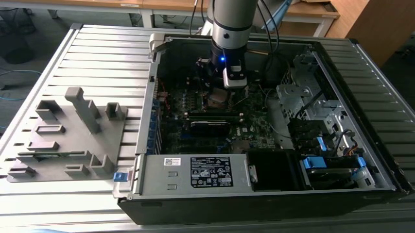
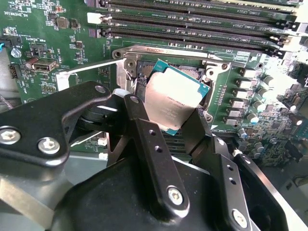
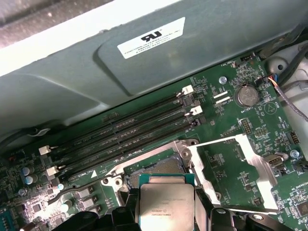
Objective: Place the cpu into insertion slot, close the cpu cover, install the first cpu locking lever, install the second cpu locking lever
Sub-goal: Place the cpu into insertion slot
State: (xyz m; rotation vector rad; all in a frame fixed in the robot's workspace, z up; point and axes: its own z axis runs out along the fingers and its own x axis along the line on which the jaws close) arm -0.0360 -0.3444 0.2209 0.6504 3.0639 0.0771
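Holds the cpu point(image 2: 175, 98) in the gripper point(image 2: 166, 115), jaws closed on two opposite edges. Poises it just above the insertion slot point(image 3: 154, 168), metal top facing both wrist cameras, edges skewed to the slot's rim, one corner toward the memory slots point(image 2: 192, 21) (square outline, no long axis). Finds the cpu cover point(image 3: 257, 166) swung open beside the slot.

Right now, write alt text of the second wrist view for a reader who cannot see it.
The black claw grips a silver chip, tilted, over the open socket on a green circuit board; memory slots run beyond.
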